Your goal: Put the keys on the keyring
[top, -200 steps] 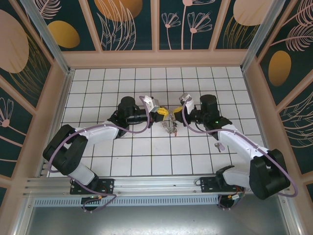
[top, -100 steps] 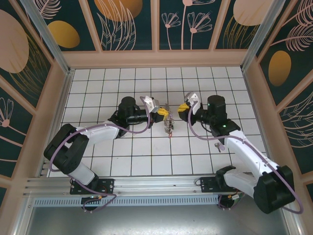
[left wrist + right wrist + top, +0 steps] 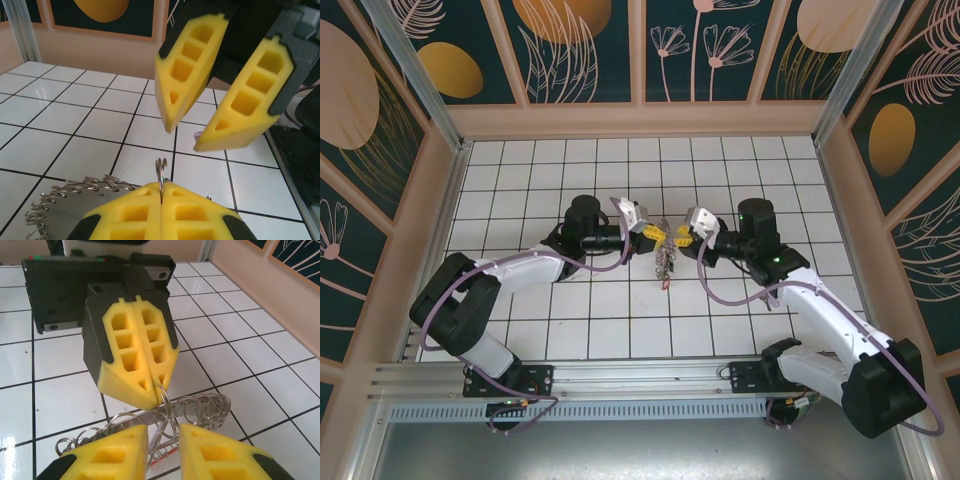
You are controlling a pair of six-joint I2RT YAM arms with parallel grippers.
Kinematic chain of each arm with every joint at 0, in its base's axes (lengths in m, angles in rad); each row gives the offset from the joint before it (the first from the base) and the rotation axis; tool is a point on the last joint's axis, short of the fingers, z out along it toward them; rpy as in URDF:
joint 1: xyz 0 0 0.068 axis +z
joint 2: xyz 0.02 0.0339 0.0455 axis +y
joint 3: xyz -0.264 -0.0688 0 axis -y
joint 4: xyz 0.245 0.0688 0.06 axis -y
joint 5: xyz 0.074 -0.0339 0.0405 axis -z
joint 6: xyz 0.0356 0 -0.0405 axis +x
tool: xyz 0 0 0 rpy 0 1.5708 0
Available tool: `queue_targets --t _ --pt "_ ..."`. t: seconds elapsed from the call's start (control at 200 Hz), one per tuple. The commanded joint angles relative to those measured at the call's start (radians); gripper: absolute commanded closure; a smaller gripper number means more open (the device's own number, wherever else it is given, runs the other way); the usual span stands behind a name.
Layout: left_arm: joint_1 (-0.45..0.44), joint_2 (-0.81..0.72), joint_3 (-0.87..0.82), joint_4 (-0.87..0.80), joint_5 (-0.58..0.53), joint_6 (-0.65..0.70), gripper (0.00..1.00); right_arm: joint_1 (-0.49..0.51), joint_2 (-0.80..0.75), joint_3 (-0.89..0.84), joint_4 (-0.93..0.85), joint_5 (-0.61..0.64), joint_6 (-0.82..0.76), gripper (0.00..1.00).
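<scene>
In the top view the two arms meet at the centre of the frame over the white-tiled counter [image 3: 620, 300]. The left end effector [image 3: 649, 232] comes in from the left and the right end effector [image 3: 678, 238] from the right, their yellow tips close together but apart.

The left end effector [image 3: 161, 189] is fully closed, its pads pinching the thin wire of the keyring [image 3: 160, 169], which sticks up between them at the bottom centre of the left wrist view. The right end effector [image 3: 162, 434] is partly open and grips nothing. At the bottom of the right wrist view, wire loops [image 3: 200, 407] lie in and behind the gap between its fingers.

The keys [image 3: 666, 262] form a small bunch just below the two tips. Whether the bunch touches the tiles cannot be told.
</scene>
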State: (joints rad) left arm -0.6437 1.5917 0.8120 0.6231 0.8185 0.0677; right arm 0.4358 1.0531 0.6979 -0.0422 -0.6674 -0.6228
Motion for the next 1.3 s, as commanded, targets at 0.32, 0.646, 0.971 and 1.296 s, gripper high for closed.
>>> queue_targets --t 0.32,0.646,0.971,1.296 --pt "-0.005 -0.024 0.044 0.0 0.058 0.027 1.0 0.011 0.057 0.038 0.034 -0.056 -0.052 0.78" --pt "-0.005 -0.025 0.045 -0.014 0.061 0.036 1.0 0.011 0.069 0.041 0.055 -0.062 -0.052 0.78" --pt "-0.006 -0.025 0.049 -0.013 0.065 0.038 1.0 0.011 0.103 0.051 0.058 -0.092 -0.065 0.83" --pt "-0.006 -0.019 0.047 -0.016 0.061 0.04 1.0 0.011 0.11 0.064 0.045 -0.113 -0.072 0.95"
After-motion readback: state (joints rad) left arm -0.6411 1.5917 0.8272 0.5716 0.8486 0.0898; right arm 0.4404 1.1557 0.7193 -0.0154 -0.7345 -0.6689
